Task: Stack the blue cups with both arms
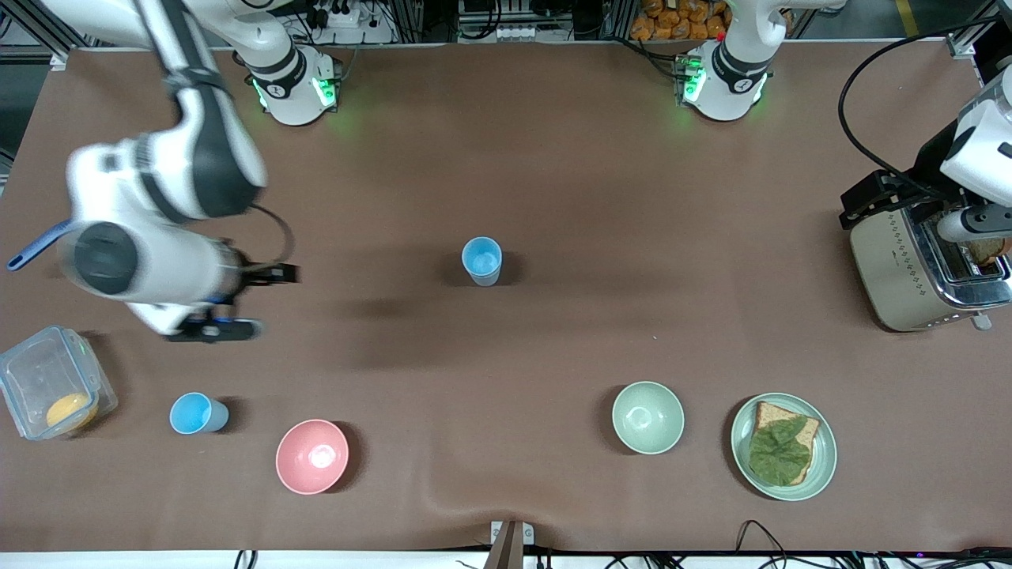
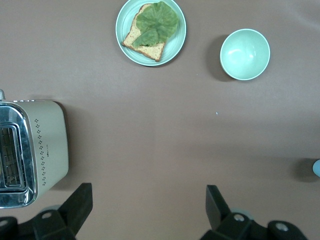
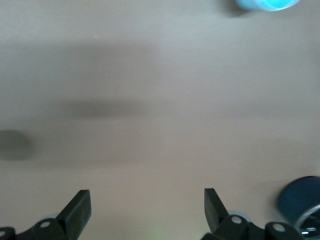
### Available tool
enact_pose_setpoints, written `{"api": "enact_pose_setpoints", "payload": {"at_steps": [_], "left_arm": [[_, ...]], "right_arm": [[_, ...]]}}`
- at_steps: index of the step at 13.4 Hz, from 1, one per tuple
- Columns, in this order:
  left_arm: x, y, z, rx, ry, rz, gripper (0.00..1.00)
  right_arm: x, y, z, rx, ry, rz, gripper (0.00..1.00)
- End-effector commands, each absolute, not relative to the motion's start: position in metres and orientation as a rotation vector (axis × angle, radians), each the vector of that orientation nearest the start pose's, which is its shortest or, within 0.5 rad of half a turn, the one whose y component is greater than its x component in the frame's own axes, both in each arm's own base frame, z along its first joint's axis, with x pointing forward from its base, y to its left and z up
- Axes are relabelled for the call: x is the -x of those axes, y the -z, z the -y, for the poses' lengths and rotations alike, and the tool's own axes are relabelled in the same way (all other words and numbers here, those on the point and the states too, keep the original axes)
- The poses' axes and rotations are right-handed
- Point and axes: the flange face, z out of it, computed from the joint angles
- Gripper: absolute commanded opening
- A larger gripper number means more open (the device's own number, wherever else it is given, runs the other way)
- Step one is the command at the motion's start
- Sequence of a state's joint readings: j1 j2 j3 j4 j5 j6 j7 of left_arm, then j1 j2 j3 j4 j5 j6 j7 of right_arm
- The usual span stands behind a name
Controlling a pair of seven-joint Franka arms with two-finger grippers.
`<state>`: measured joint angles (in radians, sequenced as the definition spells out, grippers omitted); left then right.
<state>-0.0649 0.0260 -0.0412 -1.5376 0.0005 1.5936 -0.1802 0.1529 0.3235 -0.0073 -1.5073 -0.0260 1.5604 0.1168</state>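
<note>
A pink bowl (image 1: 311, 457) is sitting near the front edge of my brown table (image 1: 553, 197), toward my right arm's end. A pale green bowl (image 1: 647, 417) is resting just beside a green plate (image 1: 822, 458) that is carrying toast (image 1: 808, 433) topped with a lettuce leaf (image 1: 776, 452). A clear container (image 1: 47, 387) is holding something orange (image 1: 69, 409). A toaster (image 1: 909, 269) is standing at my left arm's end.

Matt brown table cover (image 1: 553, 158), smooth plastic blue cups (image 1: 481, 260), shiny metal-topped toaster (image 1: 917, 273)
</note>
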Motion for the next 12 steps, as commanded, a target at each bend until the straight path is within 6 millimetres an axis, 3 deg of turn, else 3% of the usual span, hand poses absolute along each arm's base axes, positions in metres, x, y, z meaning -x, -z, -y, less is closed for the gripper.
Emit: {"api": "enact_pose_setpoints", "payload": {"at_steps": [1,3,7,12], "left_arm": [[-0.556,-0.641,0.058,3.149,0.035,0.075,1.00],[-0.553,-0.643,0.058,3.148,0.026,0.053,1.00],[-0.549,-0.645,0.061,3.148,-0.001,-0.003,1.00],[-0.541,-0.655,0.058,3.148,0.006,0.004,1.00]], "right_arm": [[-0.591,-0.523,0.007,3.175,-0.294,0.024,1.00],[-0.569,-0.558,0.033,3.158,-0.304,-0.016,1.00],[-0.560,-0.618,0.040,3.156,-0.174,-0.063,1.00],[-0.543,-0.636,0.044,3.084,-0.225,-0.156,1.00]]}}
